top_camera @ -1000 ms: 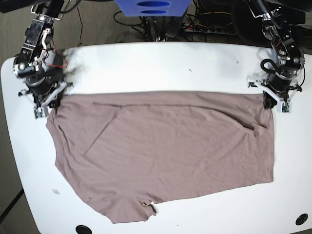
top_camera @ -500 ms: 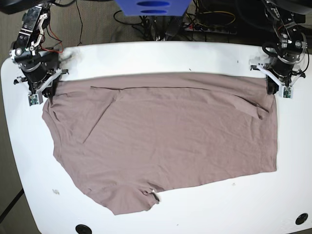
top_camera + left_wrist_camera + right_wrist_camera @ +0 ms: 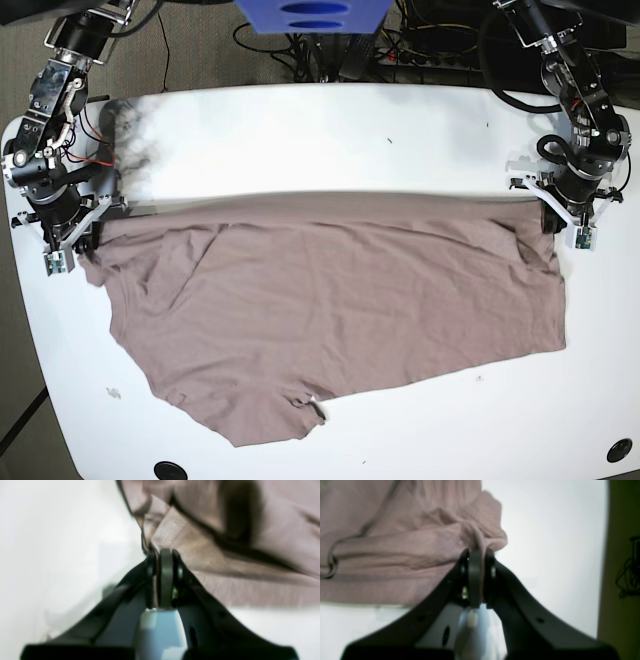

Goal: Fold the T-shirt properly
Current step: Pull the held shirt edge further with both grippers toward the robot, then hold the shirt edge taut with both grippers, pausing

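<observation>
Starting at the left of the base view, your right gripper (image 3: pixel 72 232) is clamped tight on the far-left corner of the T-shirt (image 3: pixel 330 310); the wrist view shows the fabric bunched between its closed jaws, just off the white table (image 3: pixel 300 130). Across the middle, the shirt lies spread over the table, with its far edge stretched straight between the two arms and its near hem ragged, dipping to a point at the near left. At the right, your left gripper (image 3: pixel 560 215) is likewise pinched shut on the far-right corner, a fold of cloth gathering below it.

Judged step: carrying the far edge to set up a fold. Keep both arms level and evenly apart so the edge stays taut. Clear the right-hand pucker before laying down.
</observation>
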Tool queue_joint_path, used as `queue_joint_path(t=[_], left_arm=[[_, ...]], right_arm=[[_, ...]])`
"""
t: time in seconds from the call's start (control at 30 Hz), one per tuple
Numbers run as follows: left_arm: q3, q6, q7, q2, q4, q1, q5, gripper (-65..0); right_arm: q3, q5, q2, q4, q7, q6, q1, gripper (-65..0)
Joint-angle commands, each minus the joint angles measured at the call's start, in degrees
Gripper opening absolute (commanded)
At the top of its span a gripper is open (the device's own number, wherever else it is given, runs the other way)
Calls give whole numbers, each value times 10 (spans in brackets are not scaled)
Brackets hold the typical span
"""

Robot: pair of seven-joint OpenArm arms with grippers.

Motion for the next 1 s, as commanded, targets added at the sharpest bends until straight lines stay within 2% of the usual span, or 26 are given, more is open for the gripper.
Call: queue_joint_path(t=[0.0, 0.2, 0.67, 0.87, 0.97], left_arm=[[-10, 3, -23, -8, 16, 64, 1, -646], [-16, -1, -60, -6, 41, 147, 0, -646], [-24, 1, -73, -8, 72, 227, -1, -645], [-27, 2, -69, -8, 76, 246, 0, -645], [-27, 2, -68, -8, 84, 259, 0, -646]], right_arm=[[9, -9, -6, 17, 10, -2, -62, -640], [15, -6, -26, 52, 24, -5, -154, -642], [14, -2, -36, 97, 29, -5, -222, -644], [20, -2, -41, 111, 27, 18, -242, -644], [28, -1, -46, 119, 27, 46, -258, -645]])
